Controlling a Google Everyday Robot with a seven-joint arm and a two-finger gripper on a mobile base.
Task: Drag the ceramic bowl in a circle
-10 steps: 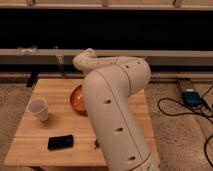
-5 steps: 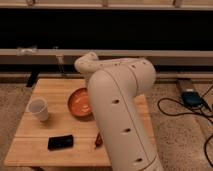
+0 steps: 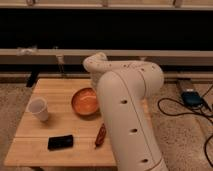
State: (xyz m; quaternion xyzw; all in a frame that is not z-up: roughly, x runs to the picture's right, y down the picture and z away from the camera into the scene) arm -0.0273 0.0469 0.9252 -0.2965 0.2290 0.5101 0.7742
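Note:
The ceramic bowl [image 3: 84,102] is orange-red, round and shallow, and sits upright near the middle of the wooden table [image 3: 55,90]. My white arm [image 3: 127,115] fills the right half of the camera view and bends over the bowl's far right side. The gripper [image 3: 95,85] is at the end of the arm, right at the bowl's far right rim, and is mostly hidden by the arm. Whether it touches the rim does not show.
A small white cup [image 3: 38,109] stands at the table's left. A flat black object [image 3: 60,142] lies near the front edge, a reddish-brown object [image 3: 100,135] beside it. Cables and a blue device [image 3: 190,97] lie on the floor at the right.
The bowl is still in about the same place. The arm has swung right, and more of the bowl shows. The cup has not moved.

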